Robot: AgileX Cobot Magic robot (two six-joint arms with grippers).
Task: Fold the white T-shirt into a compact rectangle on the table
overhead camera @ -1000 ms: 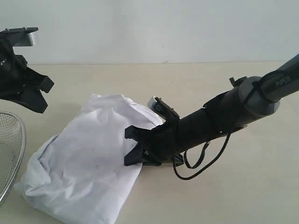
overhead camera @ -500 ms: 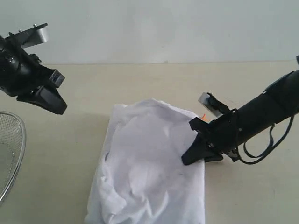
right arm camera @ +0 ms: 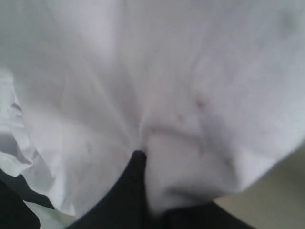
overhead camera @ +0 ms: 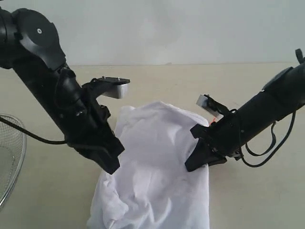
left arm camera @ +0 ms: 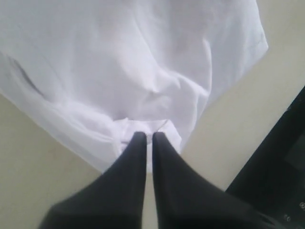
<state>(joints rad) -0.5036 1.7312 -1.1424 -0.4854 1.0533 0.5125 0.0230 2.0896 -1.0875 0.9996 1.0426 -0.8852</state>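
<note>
On the beige table (overhead camera: 157, 78) before a pale wall (overhead camera: 167, 28), the right claw (overhead camera: 190, 164) pinches the shirt (overhead camera: 152, 162); the left claw (overhead camera: 111, 165), pressed together, hovers above its edge.

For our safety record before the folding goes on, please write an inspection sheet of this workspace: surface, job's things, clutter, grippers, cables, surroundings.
Surface: table, pale beige.
Job's things: T-shirt, white, crumpled on the table, not yet a rectangle.
Clutter: wire basket at the left, apart from the T-shirt.
Grippers: left gripper shut, tips well above the T-shirt's edge; right gripper shut on the T-shirt's other side.
Cables: right cable hangs in a loop; left cable trails leftward.
Surroundings: plain wall behind the table.
</note>
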